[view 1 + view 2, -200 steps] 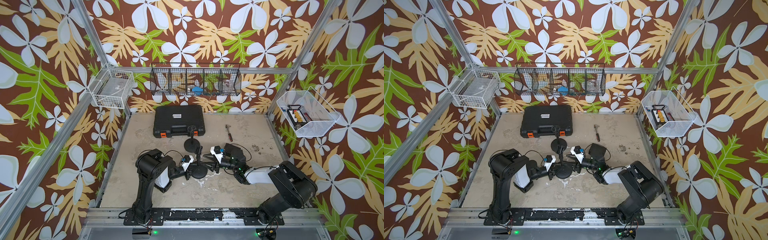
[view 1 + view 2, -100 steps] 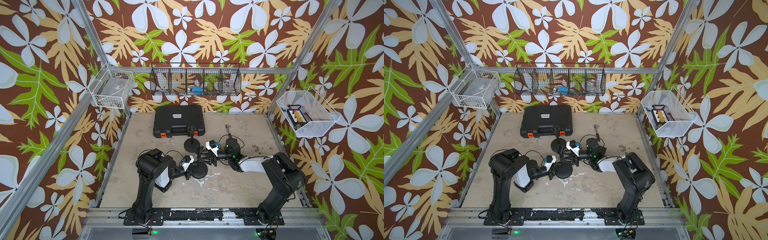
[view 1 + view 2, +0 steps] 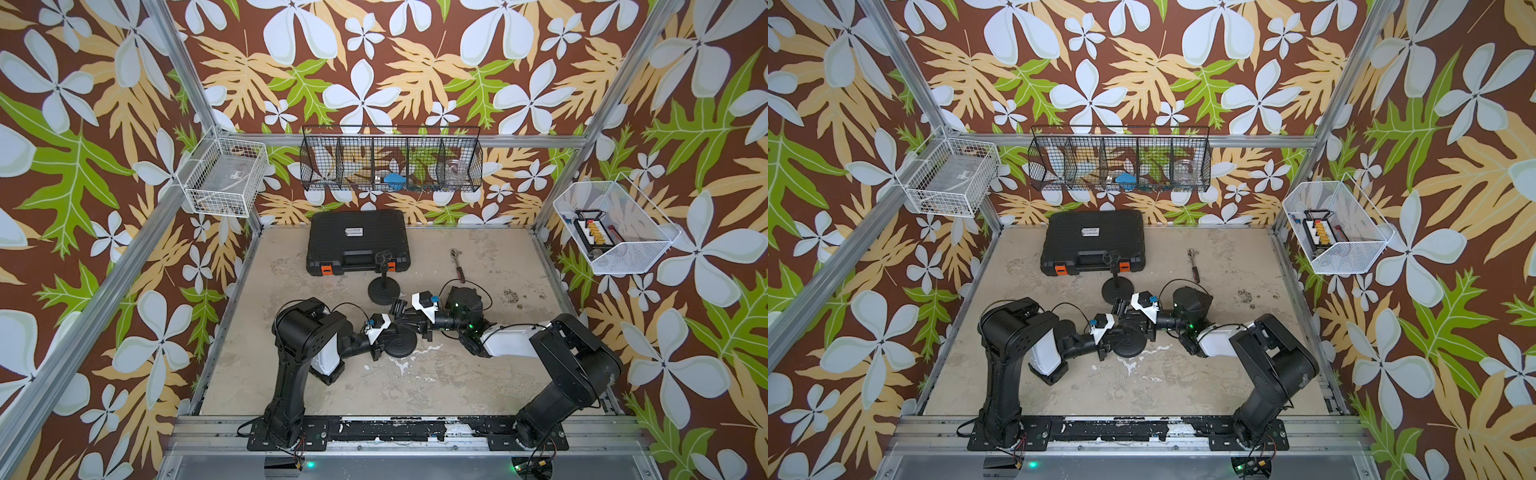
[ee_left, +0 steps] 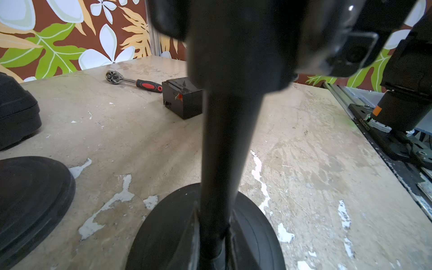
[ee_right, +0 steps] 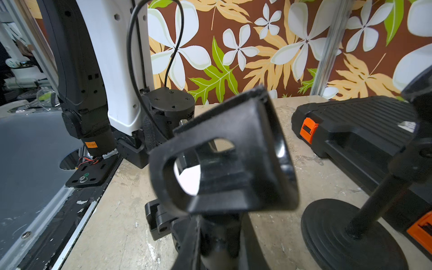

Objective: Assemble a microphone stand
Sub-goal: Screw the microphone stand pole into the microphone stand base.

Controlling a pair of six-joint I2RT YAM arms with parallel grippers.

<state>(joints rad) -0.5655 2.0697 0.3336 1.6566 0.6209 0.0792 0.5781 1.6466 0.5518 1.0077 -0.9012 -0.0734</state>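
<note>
Beige surface [image 3: 457,374], both top views: I log the stand [image 3: 401,344] mid-surface, left pincer [image 3: 386,334] and right pincer [image 3: 405,320] at it. Left wrist: left pincer clenched on pole [image 4: 224,152]. Right wrist: clip [image 5: 222,159] close; right pincer's grip I cannot tell.

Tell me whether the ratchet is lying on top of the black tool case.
No: in a top view the ratchet lies flat on the bare table, off to the side of the closed black case and not touching it.

This is looking like a robotics lab cell. Aluminium framing [image 3: 180,66] is boxing in printed backdrops [image 3: 374,62], and wire baskets [image 3: 390,160] are hanging well beyond the right gripper [image 3: 405,318], above a scuffed bench [image 3: 457,374].
</note>
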